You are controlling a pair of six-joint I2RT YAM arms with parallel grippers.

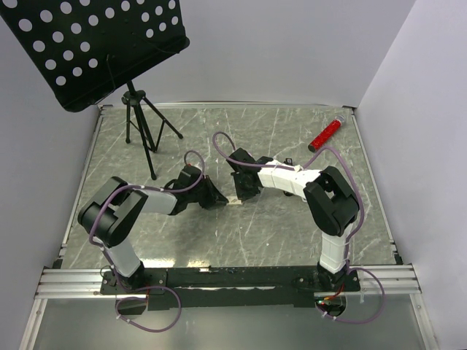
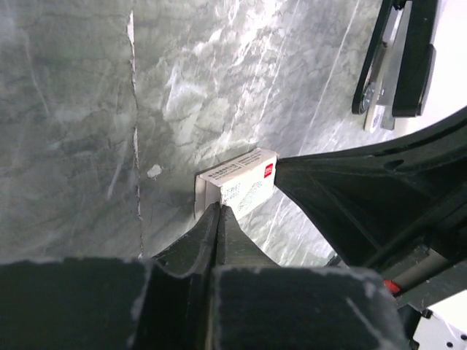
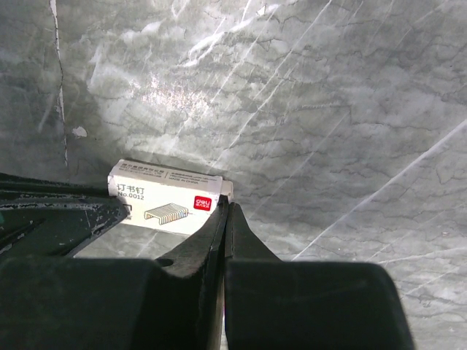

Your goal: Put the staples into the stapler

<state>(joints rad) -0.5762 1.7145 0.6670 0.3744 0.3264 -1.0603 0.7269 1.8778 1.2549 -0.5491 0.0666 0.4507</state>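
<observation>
Marble table [image 1: 277, 233]: staple box [image 3: 166, 198] unopened, stapler [image 2: 408, 58] apparently unloaded.
My left gripper [image 2: 219, 210]: shut at box.
My right gripper [image 3: 226, 205]: shut too.

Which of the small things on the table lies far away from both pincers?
The red cylinder, alone near the far right corner; the staple box and black stapler sit close together mid-table.

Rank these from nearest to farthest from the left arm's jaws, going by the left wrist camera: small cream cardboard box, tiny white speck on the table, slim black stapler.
1. Small cream cardboard box: at the tips of the jaws.
2. Tiny white speck: just left of the box.
3. Slim black stapler: far off, upper right.
</observation>
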